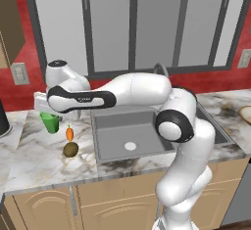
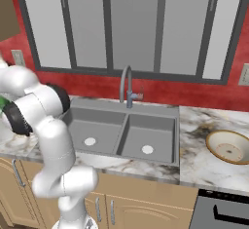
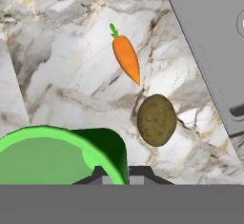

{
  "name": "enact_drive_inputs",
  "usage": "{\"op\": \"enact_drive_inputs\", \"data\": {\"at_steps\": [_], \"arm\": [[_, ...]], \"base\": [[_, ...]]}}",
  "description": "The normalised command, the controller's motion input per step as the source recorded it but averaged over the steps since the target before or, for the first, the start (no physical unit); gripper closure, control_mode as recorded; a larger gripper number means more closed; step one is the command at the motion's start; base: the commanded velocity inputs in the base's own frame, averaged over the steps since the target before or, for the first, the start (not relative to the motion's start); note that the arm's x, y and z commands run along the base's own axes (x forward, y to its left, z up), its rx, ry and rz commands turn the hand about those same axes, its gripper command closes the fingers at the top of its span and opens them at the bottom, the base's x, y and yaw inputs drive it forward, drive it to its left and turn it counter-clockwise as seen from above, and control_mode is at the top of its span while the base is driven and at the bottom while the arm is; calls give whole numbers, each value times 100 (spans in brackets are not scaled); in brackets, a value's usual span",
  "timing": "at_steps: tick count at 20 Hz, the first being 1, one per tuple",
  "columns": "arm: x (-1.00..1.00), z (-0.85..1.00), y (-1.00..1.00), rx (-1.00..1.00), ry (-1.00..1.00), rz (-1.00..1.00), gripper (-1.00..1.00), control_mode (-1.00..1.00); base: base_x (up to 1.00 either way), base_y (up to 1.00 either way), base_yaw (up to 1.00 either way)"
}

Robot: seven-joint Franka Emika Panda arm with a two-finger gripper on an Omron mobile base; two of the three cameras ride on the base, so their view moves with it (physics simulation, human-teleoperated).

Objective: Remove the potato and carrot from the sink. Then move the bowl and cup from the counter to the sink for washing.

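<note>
Left base view showed the white arm stretched toward the left of the frame, its gripper [image 1: 49,112] over the marble desk [image 1: 34,150] and closed on the rim of the green cup [image 1: 50,122], which looked to hang just above the desk, though the contact underneath was hard to judge from here. Below and right of the cup lay the carrot [image 1: 69,134], and just below that the potato [image 1: 71,149], both on the desk left of the grey sink [image 1: 105,126]. In the hand view the cup [image 3: 57,154] filled the lower left, its rim pinched between the narrow fingertips [image 3: 101,174] at the bottom edge; the potato [image 3: 157,120] sat right of centre, the carrot [image 3: 127,59] above it, apart. In the right base view the tan bowl [image 2: 229,146] rested on the desk at the right edge, beside the sink [image 2: 124,121].
</note>
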Motion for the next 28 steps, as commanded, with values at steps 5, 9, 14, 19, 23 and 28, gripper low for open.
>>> {"op": "enact_drive_inputs", "data": {"at_steps": [5, 9, 14, 19, 23, 28], "arm": [[-20, 27, -49, 7, 0, -6, 100, -100], [-19, 18, -54, 3, 0, -9, 100, -100], [-14, 12, -58, 2, 0, -8, 100, -100], [-6, 8, -57, 0, 0, -5, 100, -100], [-2, 3, -55, 2, 2, -6, 100, -100], [0, 0, -52, 0, 6, -6, 100, -100]], "base": [[0, 0, 0], [0, 0, 0], [0, 0, 0], [0, 0, 0], [0, 0, 0], [0, 0, 0]]}}
